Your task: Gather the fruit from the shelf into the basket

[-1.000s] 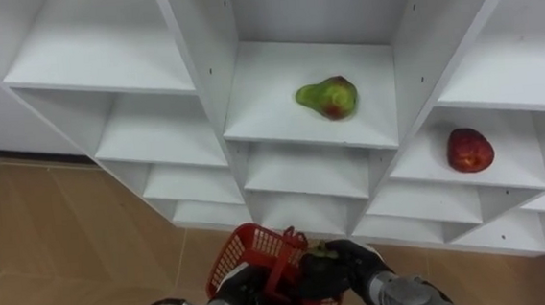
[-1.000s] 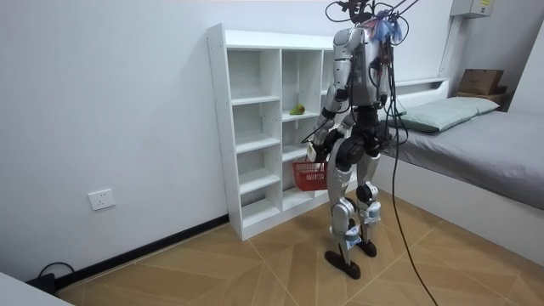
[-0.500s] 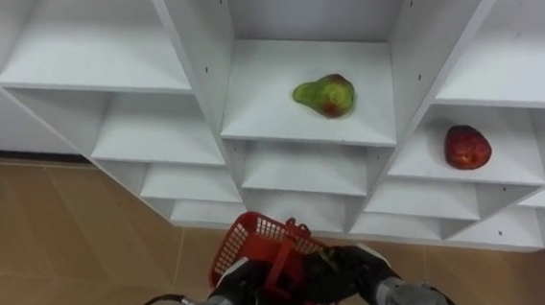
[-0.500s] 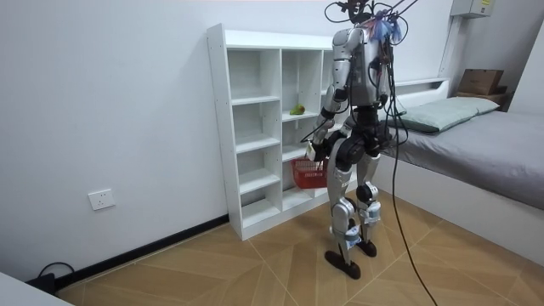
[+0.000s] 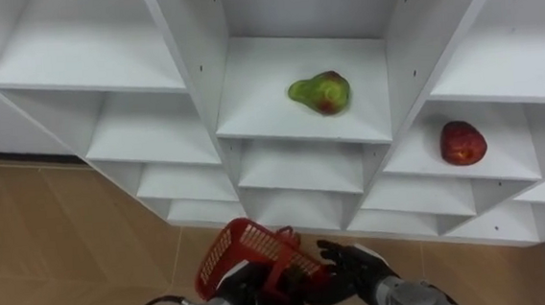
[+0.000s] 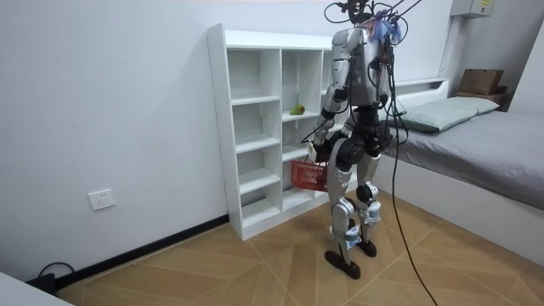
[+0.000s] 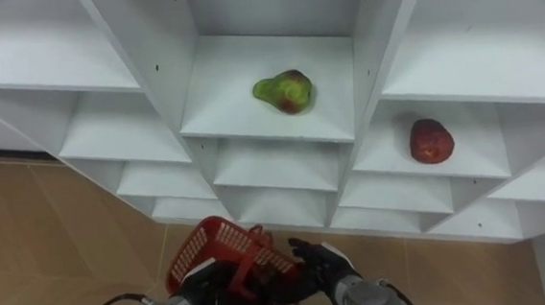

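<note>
Since 1 s ago the right hand [image 5: 357, 265] has uncurled; its fingers now spread empty beside the red basket [image 5: 250, 242] at bottom centre, which the left hand [image 5: 245, 287] grips by the handle. The pear [image 5: 320, 92] lies upper centre in the closet [image 5: 280, 123], the apple [image 5: 462, 143] at right. The basket hangs tilted, so a swing could knock a shelf edge or spill whatever lies inside.

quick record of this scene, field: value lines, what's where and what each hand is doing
robot: stands facing the white shelf unit
left hand: curled round the handle of the red basket
right hand: open, beside the basket
green fruit: middle column shelf
red fruit: right column, one shelf lower
basket contents: cannot tell
</note>
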`<state>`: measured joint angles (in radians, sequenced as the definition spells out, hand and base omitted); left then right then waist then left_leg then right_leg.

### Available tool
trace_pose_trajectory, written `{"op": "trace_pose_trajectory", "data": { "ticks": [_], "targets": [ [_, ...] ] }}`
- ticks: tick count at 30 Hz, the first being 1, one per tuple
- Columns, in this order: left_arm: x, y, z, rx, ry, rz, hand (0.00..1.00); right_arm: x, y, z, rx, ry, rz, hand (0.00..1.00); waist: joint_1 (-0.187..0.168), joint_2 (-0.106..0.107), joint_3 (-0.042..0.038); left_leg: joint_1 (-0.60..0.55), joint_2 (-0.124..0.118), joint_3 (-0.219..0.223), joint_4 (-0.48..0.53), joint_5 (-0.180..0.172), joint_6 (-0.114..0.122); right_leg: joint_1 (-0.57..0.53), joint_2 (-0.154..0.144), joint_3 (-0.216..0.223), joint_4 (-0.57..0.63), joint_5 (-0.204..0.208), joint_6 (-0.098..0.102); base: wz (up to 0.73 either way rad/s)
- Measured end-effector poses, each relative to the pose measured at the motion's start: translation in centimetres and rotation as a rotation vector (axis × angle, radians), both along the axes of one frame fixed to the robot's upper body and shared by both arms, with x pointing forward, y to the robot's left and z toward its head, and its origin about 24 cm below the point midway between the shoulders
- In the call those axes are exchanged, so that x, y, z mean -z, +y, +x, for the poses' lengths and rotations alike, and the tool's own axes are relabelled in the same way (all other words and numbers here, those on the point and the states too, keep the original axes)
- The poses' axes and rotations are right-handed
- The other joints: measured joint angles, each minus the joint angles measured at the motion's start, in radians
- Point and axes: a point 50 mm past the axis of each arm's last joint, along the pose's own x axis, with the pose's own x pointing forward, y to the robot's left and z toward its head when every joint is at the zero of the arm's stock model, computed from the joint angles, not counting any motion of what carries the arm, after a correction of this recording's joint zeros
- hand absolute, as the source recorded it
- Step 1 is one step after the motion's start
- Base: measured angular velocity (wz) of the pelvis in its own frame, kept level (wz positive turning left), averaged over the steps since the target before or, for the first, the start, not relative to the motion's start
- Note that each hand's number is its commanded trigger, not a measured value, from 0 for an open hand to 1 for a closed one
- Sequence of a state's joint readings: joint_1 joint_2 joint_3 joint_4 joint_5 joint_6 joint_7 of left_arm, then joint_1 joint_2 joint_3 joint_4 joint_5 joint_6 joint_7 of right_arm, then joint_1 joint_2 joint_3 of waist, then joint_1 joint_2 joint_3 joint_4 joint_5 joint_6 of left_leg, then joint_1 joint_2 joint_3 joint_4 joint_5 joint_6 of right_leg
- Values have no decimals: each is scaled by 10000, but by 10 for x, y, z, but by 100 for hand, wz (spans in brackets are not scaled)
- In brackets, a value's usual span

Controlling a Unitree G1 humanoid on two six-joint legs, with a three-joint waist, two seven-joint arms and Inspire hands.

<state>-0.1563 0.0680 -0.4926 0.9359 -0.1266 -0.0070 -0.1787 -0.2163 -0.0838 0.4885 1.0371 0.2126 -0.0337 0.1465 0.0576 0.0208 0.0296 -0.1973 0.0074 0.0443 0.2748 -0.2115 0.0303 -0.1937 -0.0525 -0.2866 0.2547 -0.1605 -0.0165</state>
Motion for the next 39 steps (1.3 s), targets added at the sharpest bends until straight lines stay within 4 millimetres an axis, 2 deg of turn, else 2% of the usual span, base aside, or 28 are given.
{"op": "trace_pose_trajectory", "data": {
  "ticks": [18, 28, 31, 35, 39],
  "targets": [
    [2, 1, -3, 127, 222, -124, 100, 1, -1, -1, -318, -1, -329, 0, -2, 38, -25, 42, -2, 33, 39, 3, 4, 22, -24, -22, 75, 0, -1, 0],
    [5, 10, -8, -1391, 599, -646, 100, -2, -1, 2, -910, -369, -735, 0, 15, 11, -46, 390, 11, 89, -46, 4, 7, 325, 18, 88, 9, -1, 2, -2],
    [5, 12, -8, -1766, 548, -626, 100, -4, 0, 2, -1530, -651, -1130, 0, 16, -72, -117, 523, -43, 79, -72, 4, 7, 463, 18, 90, 1, -5, 3, 0],
    [6, 20, -10, -2577, 583, -628, 100, -7, 3, -2, -2126, -1186, -1451, 0, 29, -298, -278, 772, -34, 82, -81, 4, 7, 775, 26, 98, -145, -14, 15, 0],
    [7, 25, -14, -3198, 524, -607, 100, -17, 4, -3, -2606, -2119, -1855, 0, 68, -427, -305, 1165, -35, 77, -237, 4, 7, 1094, 31, 157, -186, -31, 44, -2]
  ]
}}
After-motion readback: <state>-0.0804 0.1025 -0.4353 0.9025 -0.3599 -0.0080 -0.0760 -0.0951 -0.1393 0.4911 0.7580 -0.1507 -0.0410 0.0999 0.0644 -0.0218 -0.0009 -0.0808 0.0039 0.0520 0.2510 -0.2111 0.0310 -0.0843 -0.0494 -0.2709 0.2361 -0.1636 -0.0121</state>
